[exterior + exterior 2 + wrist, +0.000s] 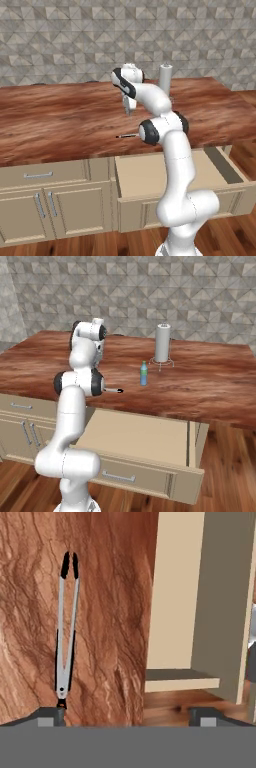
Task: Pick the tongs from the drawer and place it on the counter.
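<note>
Lying tongs [66, 627] parallel to counter [115, 612] edge

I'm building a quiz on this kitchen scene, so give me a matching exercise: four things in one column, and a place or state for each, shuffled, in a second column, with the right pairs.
Things:
1. tongs
2. drawer
3. blue-green bottle
4. gripper

Places or states:
A. pulled out, its inside bare
B. open, above the counter
C. lying flat on the counter near its front edge
D. standing upright in front of the tall grey cylinder

Pairs: 1-C, 2-A, 3-D, 4-B
</note>
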